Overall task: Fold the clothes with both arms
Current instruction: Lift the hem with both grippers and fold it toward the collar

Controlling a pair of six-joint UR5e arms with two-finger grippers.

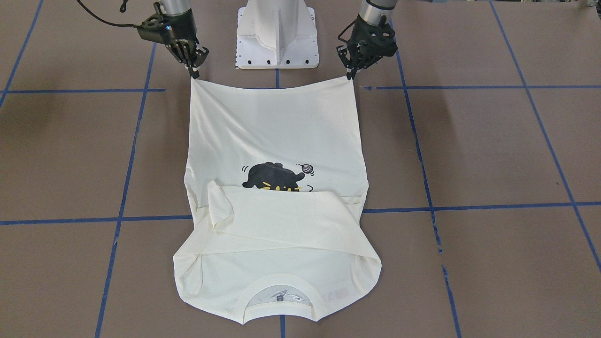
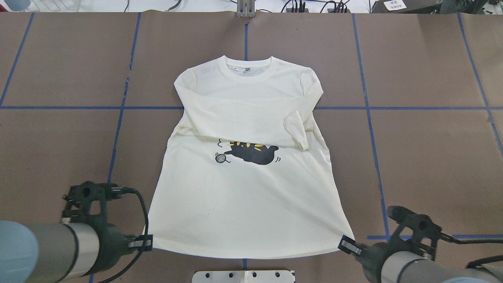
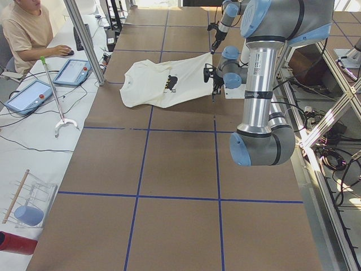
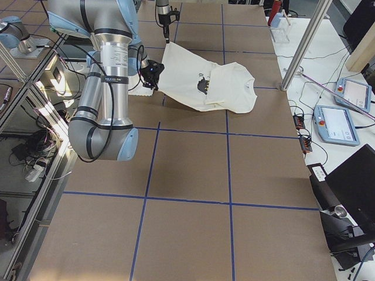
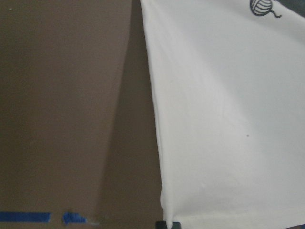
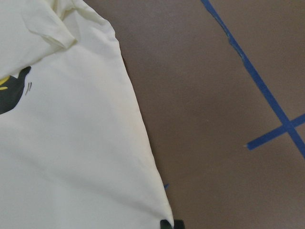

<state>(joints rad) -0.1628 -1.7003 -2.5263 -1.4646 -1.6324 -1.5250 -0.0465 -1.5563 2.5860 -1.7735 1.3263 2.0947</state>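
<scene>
Overhead exterior: left end effector and right end effector each clamp a shirt hem corner, apparently holding it raised and taut for folding toward the collar.

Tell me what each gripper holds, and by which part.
Both hold the T-shirt by its bottom hem: the left gripper pinches one hem corner, the right gripper the other.

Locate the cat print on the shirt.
In the overhead view the cat print sits at the middle of the shirt, partly tucked under the folded-over sleeve, with the yarn ball on its left.
</scene>
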